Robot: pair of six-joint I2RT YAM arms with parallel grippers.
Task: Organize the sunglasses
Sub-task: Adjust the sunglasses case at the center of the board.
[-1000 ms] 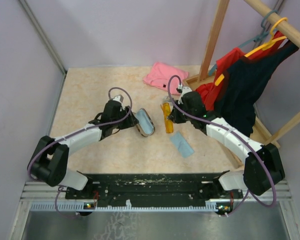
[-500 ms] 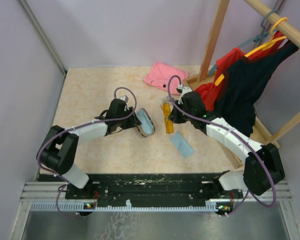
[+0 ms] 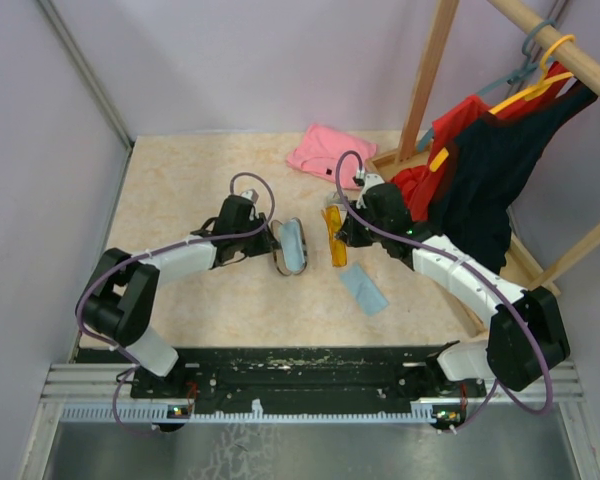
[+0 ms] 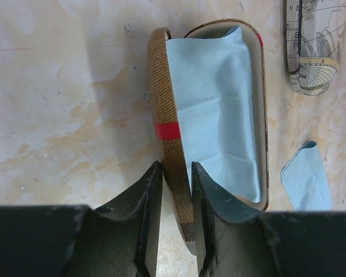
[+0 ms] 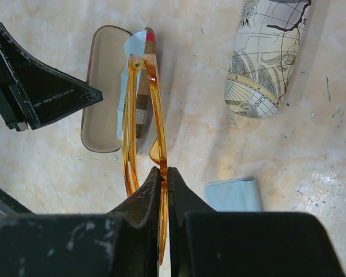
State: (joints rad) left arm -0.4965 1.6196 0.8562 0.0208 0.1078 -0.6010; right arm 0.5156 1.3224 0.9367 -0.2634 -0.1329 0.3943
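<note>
Sunglasses with a thin orange-amber frame [image 3: 333, 248] sit pinched in the closed right gripper [image 5: 164, 171], just right of an open oblong brown woven case [image 4: 168, 92] holding a light blue cloth [image 4: 219, 109] on the beige marbled worktop [image 3: 180, 200]. The left gripper [image 4: 177, 168] clamps the case's lid edge.

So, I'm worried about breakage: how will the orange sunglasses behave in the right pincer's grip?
Probably light and fragile: the orange sunglasses have thin amber arms. The right pincer pinches just one narrow edge, so they may pivot or slip. The glossy plastic also looks slippery.
</note>
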